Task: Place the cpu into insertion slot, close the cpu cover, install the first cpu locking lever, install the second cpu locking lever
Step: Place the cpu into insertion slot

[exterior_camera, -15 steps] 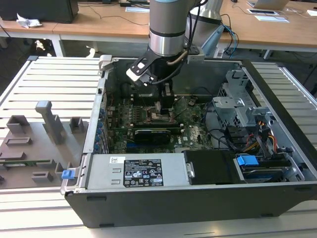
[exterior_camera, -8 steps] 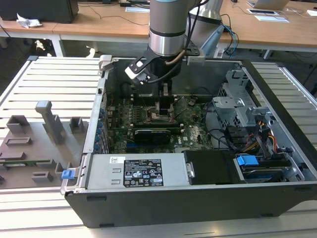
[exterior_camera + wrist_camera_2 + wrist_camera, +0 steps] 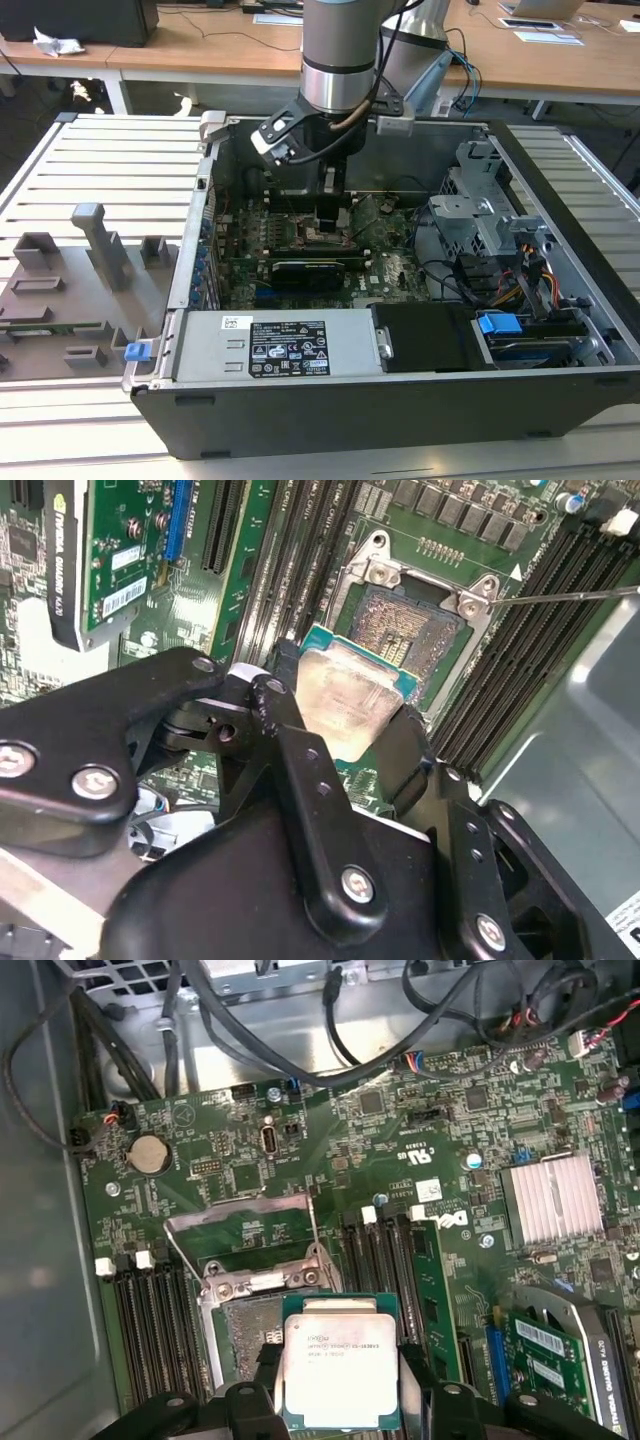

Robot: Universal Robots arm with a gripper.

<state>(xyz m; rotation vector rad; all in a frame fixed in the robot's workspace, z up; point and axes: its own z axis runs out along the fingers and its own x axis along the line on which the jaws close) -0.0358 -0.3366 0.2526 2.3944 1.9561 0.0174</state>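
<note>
The cpu [image 3: 340, 1370] hung just above the insertion slot [image 3: 400, 620], overlapping one edge of it and not yet seated; its silvery top faced up. The gripper [image 3: 340, 715] held it, its black fingers [image 3: 285, 730] pressed against two opposite sides of the chip. The slot itself lay bare, its pin field showing within the metal rim. In the first wrist view the cpu cover [image 3: 240, 1210] stood swung up off the slot on the side away from the chip, green board visible through its window. A thin locking lever [image 3: 570, 593] reached out from one corner of the slot, raised clear of it. Long black memory slots [image 3: 520, 650] ran just beside the slot on two flanks. In the exterior view the gripper [image 3: 330, 215] reached straight down over the slot inside the open computer case [image 3: 400, 400], with a graphics card [image 3: 310, 268] lying near the slot on the camera's side.
</note>
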